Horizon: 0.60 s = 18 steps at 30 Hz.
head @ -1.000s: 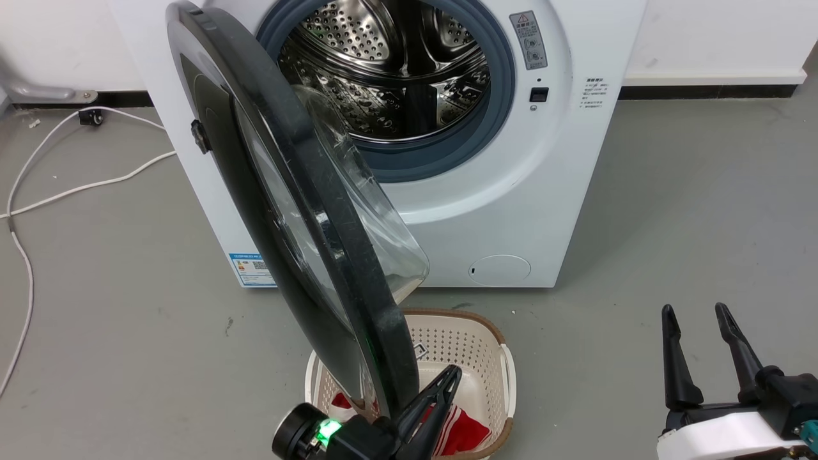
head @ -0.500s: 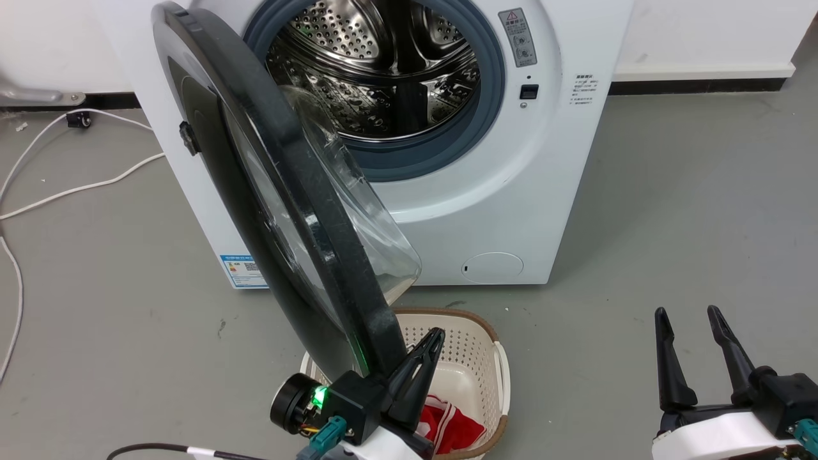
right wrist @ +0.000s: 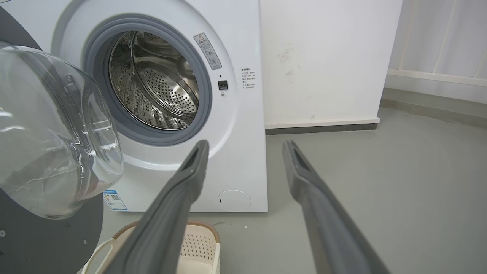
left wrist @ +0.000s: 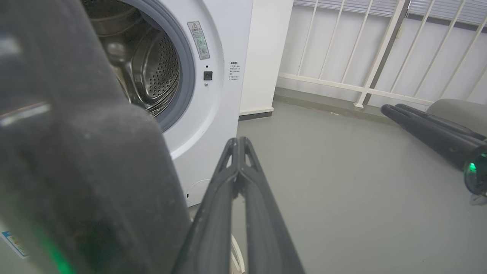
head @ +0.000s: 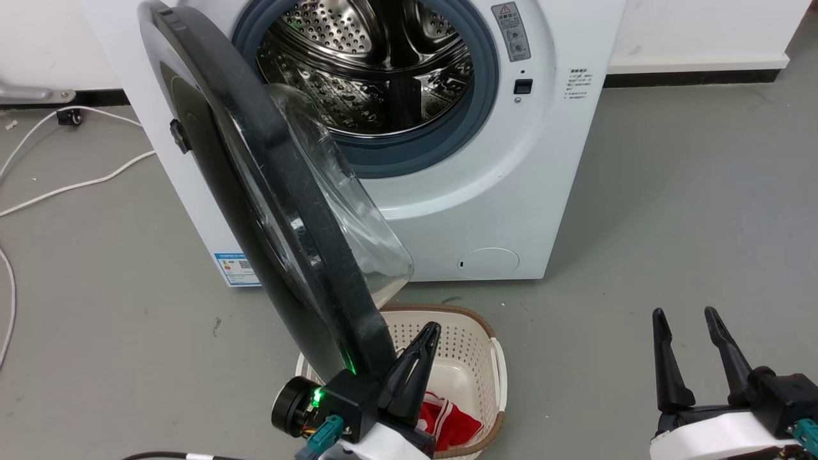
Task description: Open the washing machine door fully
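The washing machine door (head: 300, 255), a black ring with a bulging clear glass bowl (head: 345, 211), stands swung out to the left on its hinge, roughly square to the machine front. My left gripper (head: 431, 327) is shut with nothing in it and lies along the inner side of the door's free lower edge. In the left wrist view the shut fingers (left wrist: 237, 140) rise just right of the blurred dark door rim (left wrist: 83, 171). My right gripper (head: 684, 314) stands open and empty at the lower right, well away from the door. The right wrist view shows those spread fingers (right wrist: 246, 144) facing the machine.
The steel drum opening (head: 364, 70) with its grey seal is uncovered. A cream perforated basket (head: 473, 358) holding a red cloth (head: 447, 421) sits on the floor under the door's edge. White cables (head: 64, 188) trail over the grey floor at the left. Bare floor lies right of the machine.
The head camera has shifted, sliding the scene left. My left gripper has come higher into view, still against the door's free edge, and the door looks swung slightly wider.
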### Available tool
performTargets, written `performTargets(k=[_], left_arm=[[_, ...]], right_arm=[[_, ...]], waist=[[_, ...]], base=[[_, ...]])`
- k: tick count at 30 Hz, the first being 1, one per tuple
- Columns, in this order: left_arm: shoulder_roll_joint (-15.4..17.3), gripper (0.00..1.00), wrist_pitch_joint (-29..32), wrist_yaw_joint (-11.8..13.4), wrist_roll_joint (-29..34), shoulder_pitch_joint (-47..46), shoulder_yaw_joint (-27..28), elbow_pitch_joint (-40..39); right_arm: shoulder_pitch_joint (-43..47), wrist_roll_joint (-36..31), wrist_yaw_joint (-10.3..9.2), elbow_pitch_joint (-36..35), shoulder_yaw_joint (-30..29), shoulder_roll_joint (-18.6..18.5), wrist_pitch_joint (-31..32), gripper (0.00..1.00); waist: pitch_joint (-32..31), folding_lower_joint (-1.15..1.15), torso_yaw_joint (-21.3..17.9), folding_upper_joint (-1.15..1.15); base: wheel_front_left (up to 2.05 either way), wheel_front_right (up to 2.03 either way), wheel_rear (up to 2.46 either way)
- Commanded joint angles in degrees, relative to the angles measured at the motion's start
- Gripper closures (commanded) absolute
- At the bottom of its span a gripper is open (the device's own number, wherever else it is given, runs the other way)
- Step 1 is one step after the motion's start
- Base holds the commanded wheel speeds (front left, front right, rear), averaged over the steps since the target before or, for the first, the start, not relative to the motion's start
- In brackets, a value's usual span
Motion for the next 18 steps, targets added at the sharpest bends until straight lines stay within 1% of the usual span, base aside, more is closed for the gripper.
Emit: performTargets(k=[1,9,18], left_arm=[[1.2,1.0,-0.2,1.1,-0.1,0.2,2.0,0.2],[2.6,1.0,-0.4,3.8,-0.3,4.4,3.1,-3.6],[4.0,1.0,0.0,6.9,-1.1,11.2,4.7,-9.4]], right_arm=[[-0.1,0.1,-0.04,0.0,0.1,0.1,0.1,0.0],[-0.2,0.2,-0.04,0.0,0.0,0.1,0.1,0.0],[0.3,0.3,-0.04,-0.5,-0.6,0.1,0.2,0.0]], waist=[[0.0,0.0,0.1,0.0],[0.3,0.0,1.5,0.0],[0.5,0.0,5.6,0.0]], base=[[0.0,0.0,0.0],[0.0,0.0,0.0],[0.0,0.0,0.0]])
